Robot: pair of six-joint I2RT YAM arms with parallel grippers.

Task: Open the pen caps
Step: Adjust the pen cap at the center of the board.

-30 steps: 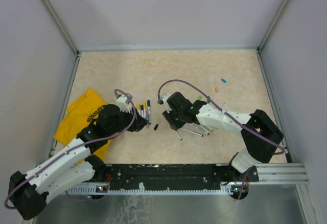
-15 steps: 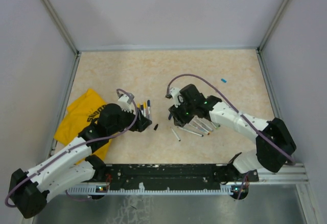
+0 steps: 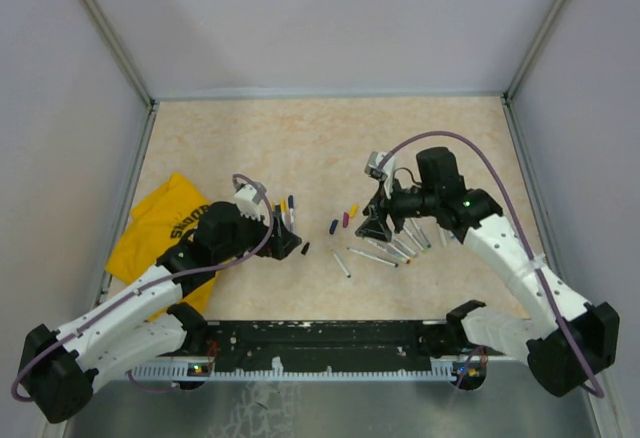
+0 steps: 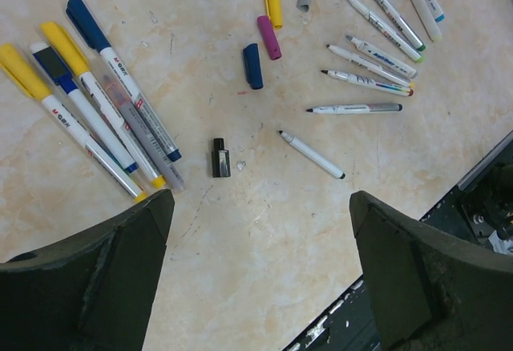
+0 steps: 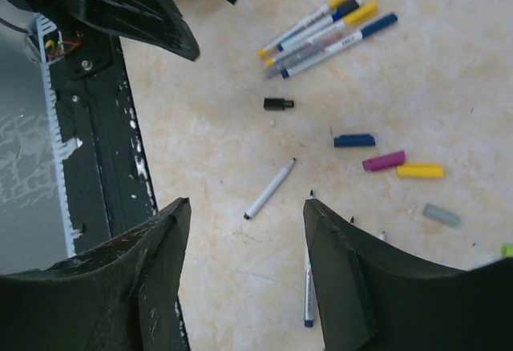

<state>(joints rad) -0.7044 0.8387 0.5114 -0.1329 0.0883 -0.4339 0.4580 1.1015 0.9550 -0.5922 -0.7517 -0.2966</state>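
Spread and empty: left hand (image 4: pixel 260 207), right hand (image 5: pixel 244 215); capped pens (image 4: pixel 96 110) lie left of black cap (image 4: pixel 220 157), bare pens (image 4: pixel 367 82) and loose caps (image 4: pixel 269 37) right, apparently sorted by progress.

Left arm (image 3: pixel 120 316), right arm (image 3: pixel 505 248): white moulded link shells, with black housings at the joints and bases.
One purple cable (image 3: pixel 440 136) per arm, routed outside the shell from wrist to base.
Small white camera block (image 3: pixel 245 198) at each wrist.
Left gripper (image 4: pixel 260 199), right gripper (image 5: pixel 247 203): jaws matte black, thick, wedge-shaped, with bevelled inner faces.
Bases are on a black rail (image 3: pixel 330 336) flecked with white. A white toothed strip (image 3: pixel 300 367) runs along its near edge.
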